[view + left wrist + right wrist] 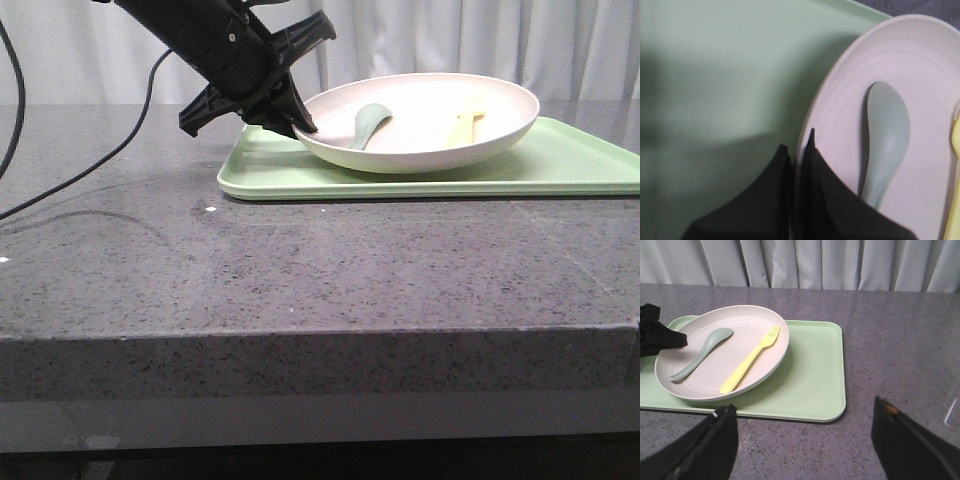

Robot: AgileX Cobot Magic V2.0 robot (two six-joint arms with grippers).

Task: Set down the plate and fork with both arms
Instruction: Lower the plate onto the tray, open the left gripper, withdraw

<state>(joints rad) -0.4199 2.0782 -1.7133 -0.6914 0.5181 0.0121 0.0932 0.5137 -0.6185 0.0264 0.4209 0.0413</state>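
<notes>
One plate, one fork, one grey-green spoon and one light-green tray are on the grey table. The plate is held tilted over the tray's left part, and the fork and spoon lie apart inside it. The left arm slants down from the upper left in the front view, and the left pincer is nearly closed, pinching the plate's left rim, one finger inside the rim and one outside over the tray. The right pincer hangs above the table near the tray's front edge, its fingers spread wide and holding nothing.
</notes>
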